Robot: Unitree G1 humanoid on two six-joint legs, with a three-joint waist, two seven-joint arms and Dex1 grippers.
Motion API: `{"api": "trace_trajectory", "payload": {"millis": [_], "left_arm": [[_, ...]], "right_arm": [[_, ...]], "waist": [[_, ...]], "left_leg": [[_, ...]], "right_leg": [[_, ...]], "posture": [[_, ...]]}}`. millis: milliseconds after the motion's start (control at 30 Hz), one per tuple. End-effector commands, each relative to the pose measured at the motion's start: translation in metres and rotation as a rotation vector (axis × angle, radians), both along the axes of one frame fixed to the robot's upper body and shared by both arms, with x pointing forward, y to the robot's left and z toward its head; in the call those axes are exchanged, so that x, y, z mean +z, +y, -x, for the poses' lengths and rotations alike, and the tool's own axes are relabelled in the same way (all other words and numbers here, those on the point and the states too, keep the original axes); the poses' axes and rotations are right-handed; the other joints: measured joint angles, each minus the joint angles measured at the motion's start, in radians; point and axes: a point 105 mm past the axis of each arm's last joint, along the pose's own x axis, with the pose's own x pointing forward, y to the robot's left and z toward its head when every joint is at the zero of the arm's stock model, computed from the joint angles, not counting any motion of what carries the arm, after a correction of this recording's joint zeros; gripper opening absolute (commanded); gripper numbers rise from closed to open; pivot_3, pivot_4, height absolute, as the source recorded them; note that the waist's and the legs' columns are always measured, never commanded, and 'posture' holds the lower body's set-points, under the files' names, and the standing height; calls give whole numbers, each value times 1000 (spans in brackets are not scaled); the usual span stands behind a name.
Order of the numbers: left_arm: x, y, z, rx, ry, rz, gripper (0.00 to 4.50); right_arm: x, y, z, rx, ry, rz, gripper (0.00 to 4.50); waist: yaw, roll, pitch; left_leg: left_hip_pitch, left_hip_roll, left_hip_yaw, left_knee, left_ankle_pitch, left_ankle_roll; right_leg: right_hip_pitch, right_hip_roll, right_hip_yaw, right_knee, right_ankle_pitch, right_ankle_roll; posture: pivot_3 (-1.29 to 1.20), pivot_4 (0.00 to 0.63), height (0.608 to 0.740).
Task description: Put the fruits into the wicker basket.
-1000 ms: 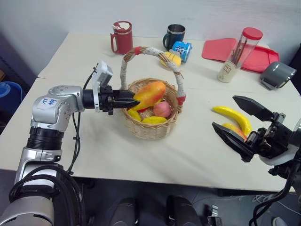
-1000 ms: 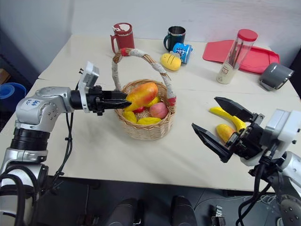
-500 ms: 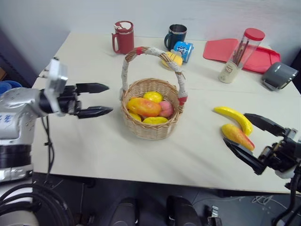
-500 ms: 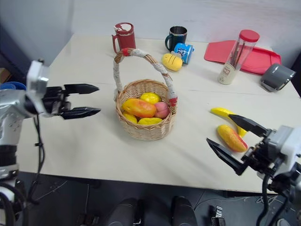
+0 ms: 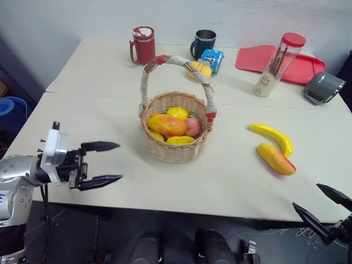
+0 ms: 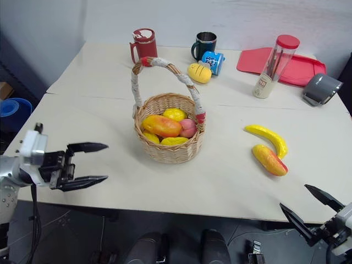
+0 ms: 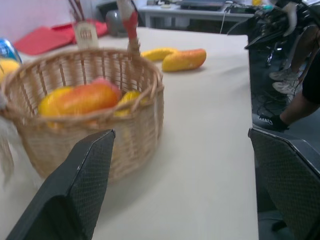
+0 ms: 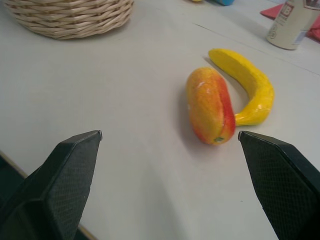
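**Both arms pulled back; one mango in the basket, two fruits left**

Since a second ago the left gripper has let go of the mango it held over the basket and drawn back toward the near left edge of the table, while the right gripper has dropped back and out to the near right corner. Both now stand with fingers spread wide and nothing between them.

The released mango lies inside the wicker basket on top of other toy fruit, under the tall cloth-wrapped handle.

Two fruits remain on the bare tabletop to the right of the basket and well apart from it: a second mango and a banana. They lie side by side, touching or nearly so, the banana on the far side. Both run diagonally, their far ends pointing toward the basket and their near ends toward the right edge. In the right wrist view the mango sits straight ahead between the spread fingers, its long axis roughly in line with the gripper's reach.

The right arm is plainly the nearer one, so the next pick is probably its job; the left would have to cross the basket.

The mango is a glossy oval, yellow-orange with a red blush; the banana is a smooth curved yellow.
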Motion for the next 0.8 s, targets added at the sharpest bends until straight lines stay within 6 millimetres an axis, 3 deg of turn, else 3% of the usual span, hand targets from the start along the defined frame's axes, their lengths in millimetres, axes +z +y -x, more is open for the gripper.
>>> {"api": "trace_trajectory", "payload": {"millis": [33,133,267,333,533,633,800], "left_arm": [[13,-15,5,-51,-43,20,4468],[13,-23,6,-68,-35,10,4468],[9,-32,8,-89,-11,27,4468],[7,-34,8,-95,3,30,4468],[6,-40,5,-81,5,44,4468],[-1,-39,9,-89,13,-1,4500],[-8,-30,18,-99,44,-59,4500]], "right_arm": [[22,0,-25,7,-48,22,4500],[19,2,-46,7,102,115,4500],[32,15,-78,48,186,105,4500],[20,13,-86,15,318,118,4500],[8,20,-117,6,379,63,4500],[2,31,-128,45,396,72,3923],[5,38,-133,93,395,88,2268]], "waist": [[-5,2,1],[-8,3,2],[-11,4,2],[-12,4,2],[-4,4,2],[-4,4,2],[-5,4,2]], "left_leg": [[1,0,1,0,-1,-1],[3,1,4,-2,2,3],[5,0,6,-6,3,3],[5,0,7,-7,3,3],[4,-1,7,-6,4,4],[4,-2,7,-6,4,5],[3,-1,7,-8,4,5]], "right_leg": [[0,0,1,0,0,0],[0,1,3,1,0,0],[-1,3,2,1,0,-1],[-1,3,0,1,0,-1],[-1,4,-4,0,0,0],[-1,4,-4,0,0,0],[-2,6,-4,-1,0,0]], "posture": [[0,150,740],[0,150,740],[0,150,740],[0,150,740],[0,150,740],[0,150,740],[0,150,740]]}}
